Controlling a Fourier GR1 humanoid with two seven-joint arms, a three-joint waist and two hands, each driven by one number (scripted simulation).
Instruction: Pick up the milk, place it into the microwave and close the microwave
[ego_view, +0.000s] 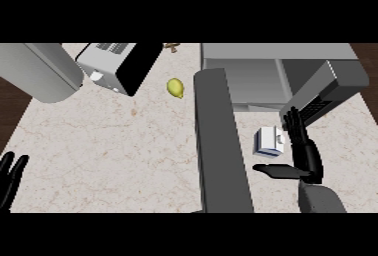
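A small white and blue milk carton (269, 141) stands on the counter in front of the open microwave (251, 75). The microwave's grey door (220, 145) swings out toward me, left of the carton. My right hand (304, 150) is just right of the carton, fingers straight and pointing away from me, thumb stretched left below the carton, not touching it. At the lower left edge my left hand (10, 180) rests open, fingers up.
A yellow lemon (175, 88) lies on the marble counter (111, 150) left of the door. A toaster (118, 65) sits at the back, with a large grey cylinder (40, 70) at the back left. A small brown item (173, 47) lies at the far edge.
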